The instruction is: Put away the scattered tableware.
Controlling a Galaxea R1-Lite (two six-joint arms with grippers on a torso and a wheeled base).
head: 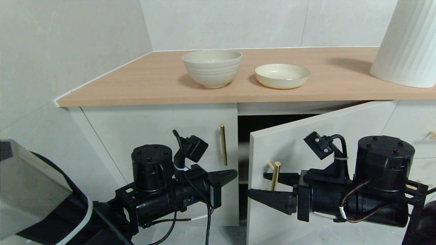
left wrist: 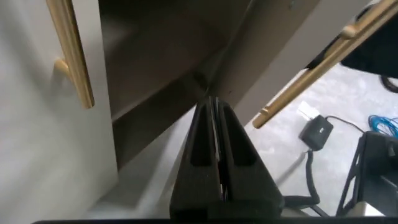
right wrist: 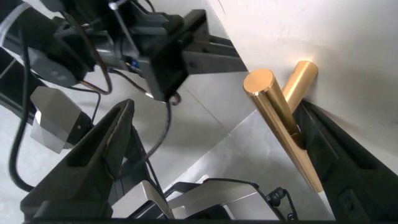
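On the wooden countertop stand a deep cream bowl and, to its right, a shallow cream dish. Below it, the right cabinet door hangs partly open, showing a dark gap. My right gripper is open, its fingers either side of that door's gold handle. In the right wrist view the handle lies against one finger of the right gripper. My left gripper is shut and empty, pointing at the gap; its tips meet.
The left cabinet door is closed, with a vertical gold handle. A tall white ribbed vessel stands on the counter's right end. Tiled walls close the left side and the back. Cables lie on the floor.
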